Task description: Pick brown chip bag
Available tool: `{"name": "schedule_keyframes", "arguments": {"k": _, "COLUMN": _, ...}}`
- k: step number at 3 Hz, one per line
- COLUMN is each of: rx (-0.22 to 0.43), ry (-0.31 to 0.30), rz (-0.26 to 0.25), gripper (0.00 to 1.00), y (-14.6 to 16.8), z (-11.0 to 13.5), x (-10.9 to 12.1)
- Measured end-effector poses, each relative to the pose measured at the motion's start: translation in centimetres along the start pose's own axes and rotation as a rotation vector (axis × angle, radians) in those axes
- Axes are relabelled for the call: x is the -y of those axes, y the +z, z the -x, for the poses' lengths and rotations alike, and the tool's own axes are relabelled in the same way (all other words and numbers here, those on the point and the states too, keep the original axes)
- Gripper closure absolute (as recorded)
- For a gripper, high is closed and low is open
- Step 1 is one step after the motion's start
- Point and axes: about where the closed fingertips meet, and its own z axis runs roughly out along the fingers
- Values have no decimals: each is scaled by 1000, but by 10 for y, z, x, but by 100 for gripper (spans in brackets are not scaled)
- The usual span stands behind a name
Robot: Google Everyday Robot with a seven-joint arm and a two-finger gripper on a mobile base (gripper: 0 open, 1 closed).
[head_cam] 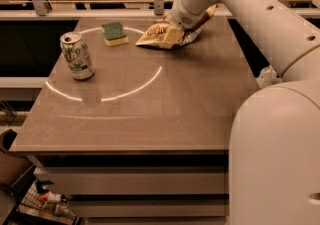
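In the camera view, the hand (176, 30) is at the far side of the worktop (190, 94), down on the brown chip bag (156, 34), whose right end tilts upward. Whether the hand is open or clamped cannot be told. A sponge (114, 33) lies near the bag's left. A soda can (77, 55) stands further left.

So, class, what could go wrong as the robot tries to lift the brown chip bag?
The gripper sits at the middle of the brown chip bag. If it is held only there, the glossy, wrinkled foil might slip out on lifting. The bag also lies near the far edge of the table, so a nudge could push it off.
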Motion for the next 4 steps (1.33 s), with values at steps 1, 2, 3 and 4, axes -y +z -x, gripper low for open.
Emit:
{"name": "schedule_keyframes", "arguments": {"k": 1, "rx": 0, "ry": 0, "rz": 5, "gripper": 100, "y": 3, "z": 0, "x": -1}}
{"name": "schedule_keyframes", "arguments": {"k": 2, "rx": 0, "ry": 1, "rz": 11, "gripper": 100, "y": 4, "z": 1, "x": -2}}
{"name": "schedule_keyframes", "arguments": {"k": 3, "rx": 0, "ry": 1, "rz": 11, "gripper": 100, "y": 4, "z": 1, "x": -2}}
{"name": "schedule_keyframes", "arguments": {"k": 4, "rx": 0, "ry": 1, "rz": 11, "gripper": 100, "y": 4, "z": 1, "x": -2}}
